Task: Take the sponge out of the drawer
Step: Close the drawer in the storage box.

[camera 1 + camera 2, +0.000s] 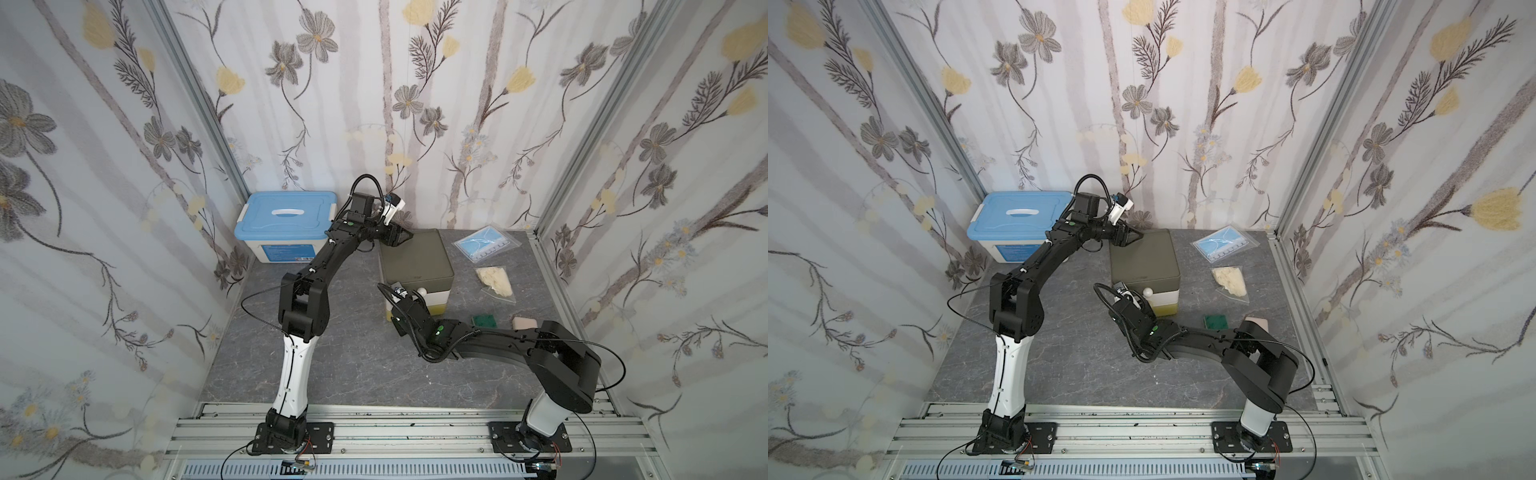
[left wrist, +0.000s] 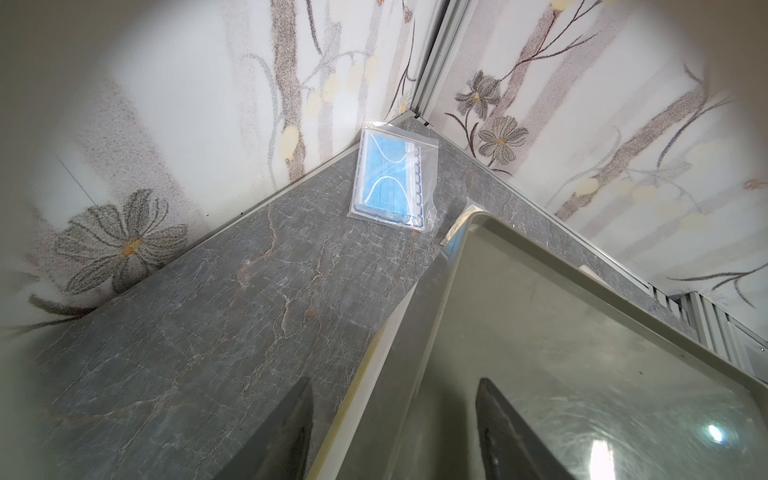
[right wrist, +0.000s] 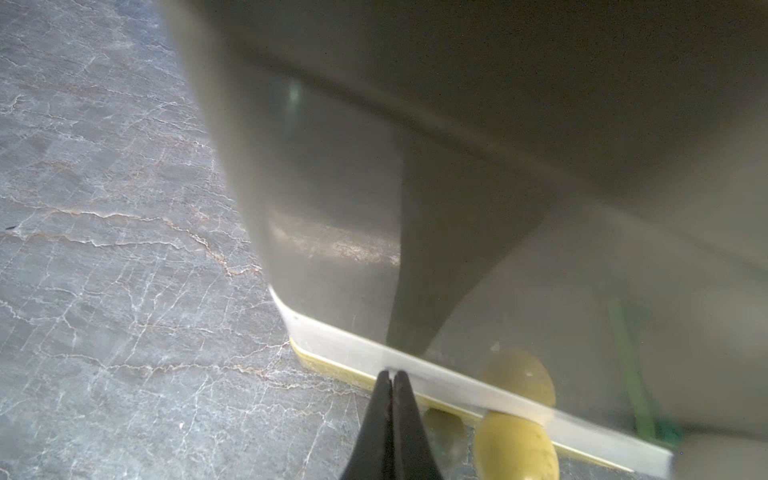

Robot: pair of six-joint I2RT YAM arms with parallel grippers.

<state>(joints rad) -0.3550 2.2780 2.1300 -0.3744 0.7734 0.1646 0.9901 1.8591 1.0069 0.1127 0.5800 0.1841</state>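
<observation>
The green sponge [image 1: 484,321] lies flat on the table [image 1: 353,365], out in the open at about 4 o'clock from the drawer unit [image 1: 415,257] and apart from it, with a beige block [image 1: 524,322] just off at its 3 o'clock. On that showing the main step looks done. The white drawer [image 1: 434,296] and the yellow drawer [image 1: 438,309] beneath it look closed or close to it, though whether anything else sits inside cannot be told. The right gripper [image 3: 390,378] is at the unit's 7 o'clock front corner, fingers pressed together with nothing between them. Their tips are at the white drawer's front edge, beside its round knob [image 1: 422,291]. That reads as pushing the drawer home, not reaching in. The left gripper [image 1: 402,237] rests at the 11 o'clock back corner of the unit's top. In the wrist view its fingers [image 2: 503,432] stand apart astride that corner edge, clamping nothing visible and probably steadying the unit. What seems left is seating the drawer and pulling both arms clear.
</observation>
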